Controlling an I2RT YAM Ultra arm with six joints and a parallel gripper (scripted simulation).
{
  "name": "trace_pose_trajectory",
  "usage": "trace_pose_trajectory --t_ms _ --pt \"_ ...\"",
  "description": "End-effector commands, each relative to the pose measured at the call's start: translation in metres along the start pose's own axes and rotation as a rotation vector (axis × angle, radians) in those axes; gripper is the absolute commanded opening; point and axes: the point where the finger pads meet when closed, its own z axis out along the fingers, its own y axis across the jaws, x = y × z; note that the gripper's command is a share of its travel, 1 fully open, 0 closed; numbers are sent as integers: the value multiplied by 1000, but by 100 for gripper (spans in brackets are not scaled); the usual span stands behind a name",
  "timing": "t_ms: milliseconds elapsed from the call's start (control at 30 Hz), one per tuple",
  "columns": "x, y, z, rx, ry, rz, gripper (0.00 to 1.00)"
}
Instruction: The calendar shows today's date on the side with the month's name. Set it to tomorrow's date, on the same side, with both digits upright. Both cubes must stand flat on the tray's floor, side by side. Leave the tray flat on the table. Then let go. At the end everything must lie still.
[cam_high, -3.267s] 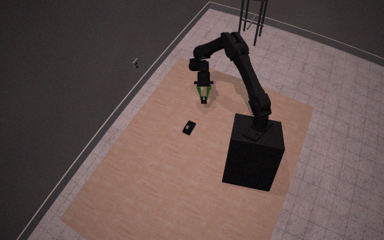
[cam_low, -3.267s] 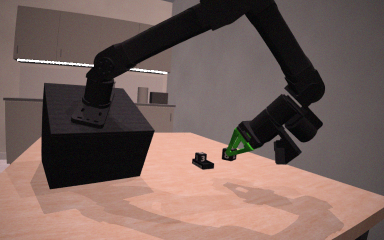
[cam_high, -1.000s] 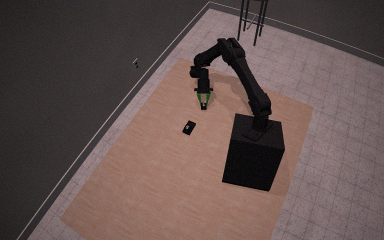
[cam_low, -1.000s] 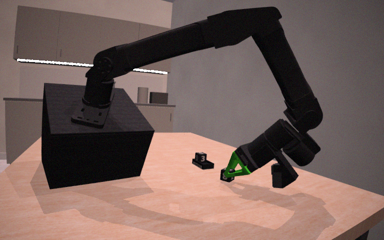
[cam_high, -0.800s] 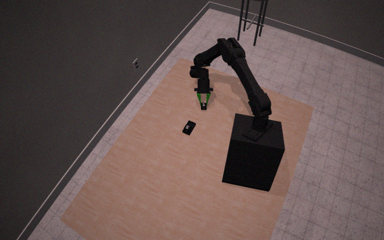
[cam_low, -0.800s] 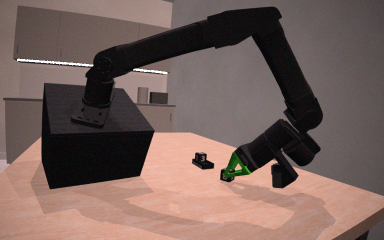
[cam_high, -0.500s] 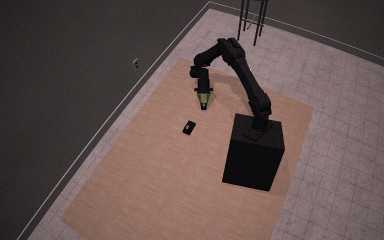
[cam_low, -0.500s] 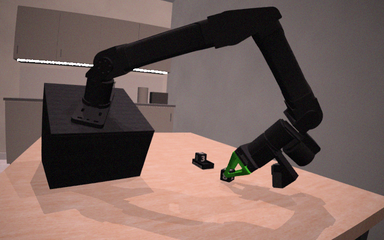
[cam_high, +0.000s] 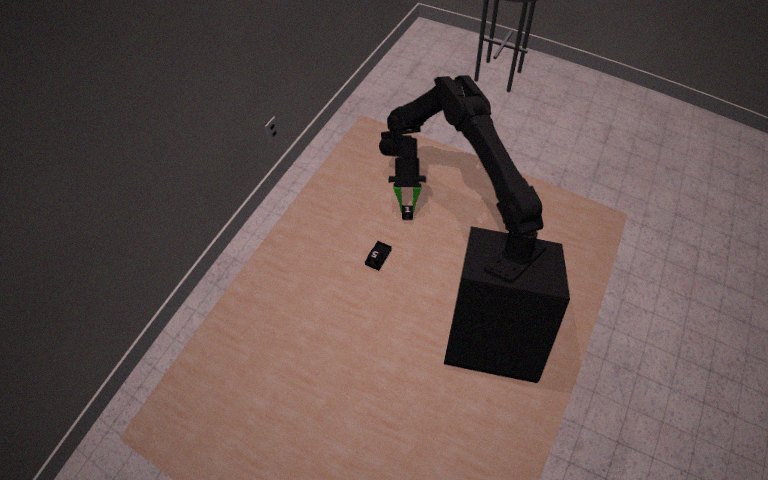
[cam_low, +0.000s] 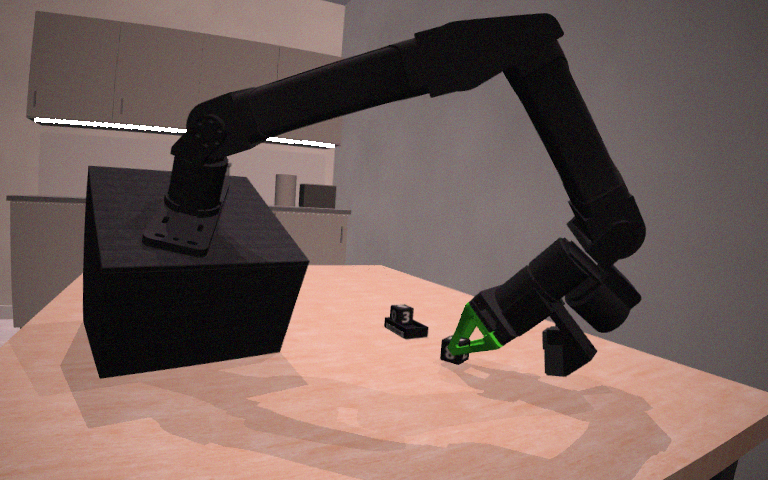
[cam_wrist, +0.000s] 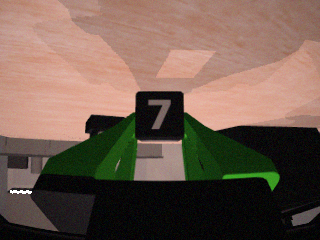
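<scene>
Pale wooden table top (cam_low: 351, 407): broad, flat, firm ground for setting a cube down and re-gripping.

Large black box pedestal (cam_low: 186, 316), black six-joint arm (cam_low: 583, 152) bolted on top, reaching out and down, wrist low over the wood.

Small black rectangular calendar tray (cam_low: 408, 331) flat on the table, well apart from the pincer. 1 black number cube (cam_low: 402, 314) standing in it, white 3 toward the exterior view, 5 on top in the top view (cam_high: 376, 253). Other slot bare. Month name too small to read.

Green-fingered parallel gripper (cam_low: 459, 346) clamped on the second small black number cube (cam_wrist: 159, 115), opposite side faces pinched between the green fingertips. Cube at or just above the wood near the tray; contact not clear. White 7 upright toward the wrist camera, 1 on top from above (cam_high: 406, 211), what looks like an 8 on the side seen from the exterior.

Handling judgement: cube likely rigid, light, smooth-faced, hard-edged; no crush risk, some risk of pivoting between the pads if pinched off-centre. Best hold across 2 opposite flat faces, mid-height, leaving the wanted digit face and the bottom face free. Tray probably light enough to slide or tip if nudged on insertion; straight vertical lowering into the vacant slot advisable.
</scene>
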Motion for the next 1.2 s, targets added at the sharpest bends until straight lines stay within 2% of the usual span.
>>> trace_pose_trajectory --t_ms 0,1167 --pt "0 2 -4 -6 -9 -5 26" --pt "-3 2 -1 -6 -9 -5 26"
